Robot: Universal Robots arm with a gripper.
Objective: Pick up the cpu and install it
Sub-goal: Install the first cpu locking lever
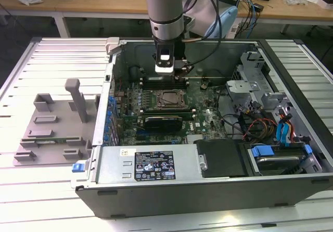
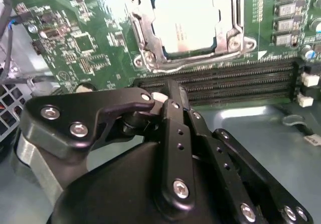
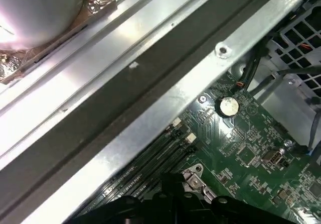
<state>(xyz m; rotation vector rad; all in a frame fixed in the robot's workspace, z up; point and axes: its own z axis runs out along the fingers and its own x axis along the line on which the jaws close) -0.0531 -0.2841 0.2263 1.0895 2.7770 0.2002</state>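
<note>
though partly cropped, cpu [image 2: 186, 18] seemingly sits socketed.

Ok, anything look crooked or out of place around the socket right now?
Nothing stands out. The cpu lies flat and square inside the socket frame, and the memory slots beside it look intact. The claw hangs over the slots, apart from the cpu.

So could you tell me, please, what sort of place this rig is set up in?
Probably an electronics lab or workshop: an open computer case lies on a slatted metal table, with cluttered wooden benches behind.
</note>
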